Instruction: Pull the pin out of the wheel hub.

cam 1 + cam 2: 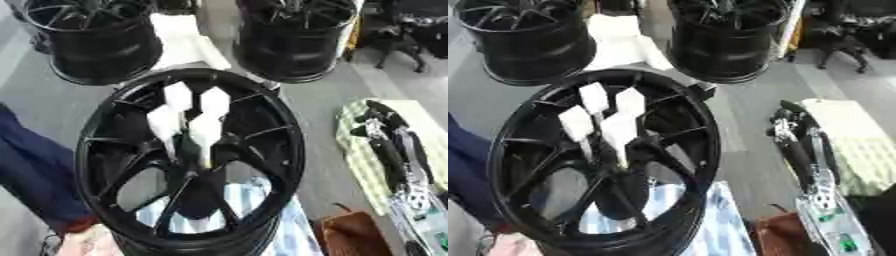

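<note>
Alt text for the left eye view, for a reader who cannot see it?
A black spoked wheel hub fills the centre, seen from above, with four white pins standing in a cluster near its middle. Two more black wheels stand behind it on a grey floor, and the robot's right hand shows at the right edge, touching nothing.

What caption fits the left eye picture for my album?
A big black wheel hub with four white pins sticking up from its middle, two more black wheels behind it.
</note>
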Controlling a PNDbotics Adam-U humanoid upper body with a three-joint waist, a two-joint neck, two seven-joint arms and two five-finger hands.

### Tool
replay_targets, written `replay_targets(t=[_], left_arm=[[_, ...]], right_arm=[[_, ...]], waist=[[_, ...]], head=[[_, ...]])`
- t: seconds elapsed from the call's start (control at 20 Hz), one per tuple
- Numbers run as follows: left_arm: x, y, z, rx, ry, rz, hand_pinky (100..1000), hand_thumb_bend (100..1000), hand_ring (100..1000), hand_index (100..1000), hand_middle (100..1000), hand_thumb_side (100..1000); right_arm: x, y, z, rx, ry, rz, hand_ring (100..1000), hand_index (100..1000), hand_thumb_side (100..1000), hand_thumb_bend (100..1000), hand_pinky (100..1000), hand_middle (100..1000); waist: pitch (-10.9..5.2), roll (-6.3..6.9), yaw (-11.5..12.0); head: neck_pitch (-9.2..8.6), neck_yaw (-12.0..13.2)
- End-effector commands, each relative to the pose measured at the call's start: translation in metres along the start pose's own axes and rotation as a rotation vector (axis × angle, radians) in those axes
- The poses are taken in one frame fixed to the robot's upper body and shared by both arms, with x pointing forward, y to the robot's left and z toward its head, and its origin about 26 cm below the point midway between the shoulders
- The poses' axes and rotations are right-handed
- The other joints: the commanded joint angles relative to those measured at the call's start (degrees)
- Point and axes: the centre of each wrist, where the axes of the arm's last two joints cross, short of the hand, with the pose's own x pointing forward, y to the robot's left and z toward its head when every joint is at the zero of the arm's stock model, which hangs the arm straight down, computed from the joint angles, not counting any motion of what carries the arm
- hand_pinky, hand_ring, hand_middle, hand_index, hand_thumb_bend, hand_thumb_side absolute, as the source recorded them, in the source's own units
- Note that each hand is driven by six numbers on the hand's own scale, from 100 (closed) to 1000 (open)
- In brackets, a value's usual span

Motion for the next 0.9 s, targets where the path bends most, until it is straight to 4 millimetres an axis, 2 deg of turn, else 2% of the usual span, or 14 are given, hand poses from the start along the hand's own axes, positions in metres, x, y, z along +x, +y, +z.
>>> replay_targets(t=[0.05,0.2,0.45,0.9], left_arm=[[-0.005,0.015,-0.004,-0.021,0.04,0.002,847,100,1000,893,678,618],[-0.016,0.016,0.0,-0.008,0.093,0.048,854,100,1000,890,673,638],[-0.029,0.005,0.008,0.029,0.175,0.127,860,100,1000,877,661,663],[-0.034,-0.01,0.013,0.007,0.23,0.175,867,100,1000,877,663,686]], right_arm=[[0.006,-0.007,-0.005,0.005,-0.027,0.022,546,832,649,100,666,580],[0.006,-0.007,-0.005,0.006,-0.028,0.021,546,833,648,100,666,580],[0.008,-0.005,-0.007,0.015,-0.034,0.015,546,834,649,100,666,580],[0.009,-0.003,-0.008,0.018,-0.039,0.01,546,834,649,100,666,580]], waist=[[-0.4,0.16,0.0],[-0.36,0.07,0.1],[-0.05,-0.17,0.0],[0.42,-0.35,-0.1]], head=[[-0.14,0.4],[-0.14,0.9],[-0.14,3.6],[-0.14,5.1]])
